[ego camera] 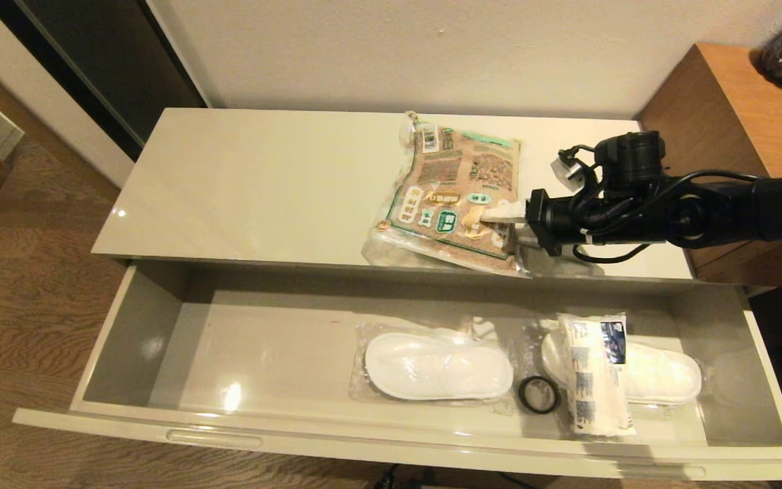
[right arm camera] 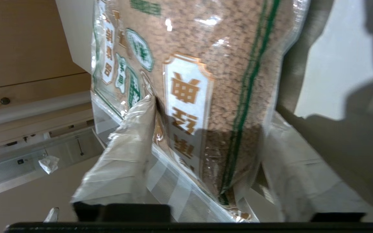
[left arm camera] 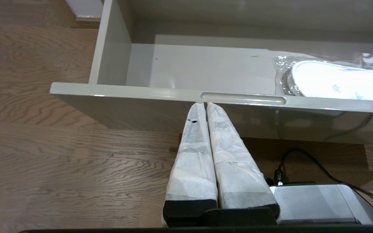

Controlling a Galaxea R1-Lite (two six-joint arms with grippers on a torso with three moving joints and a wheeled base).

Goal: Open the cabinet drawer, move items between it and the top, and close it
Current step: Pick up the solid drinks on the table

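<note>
Where grain bag (ego camera: 455,193) lies: right tool (ego camera: 499,227), level.

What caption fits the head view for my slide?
Right hand closing around the grain bag on the cabinet top, drawer open below.
</note>
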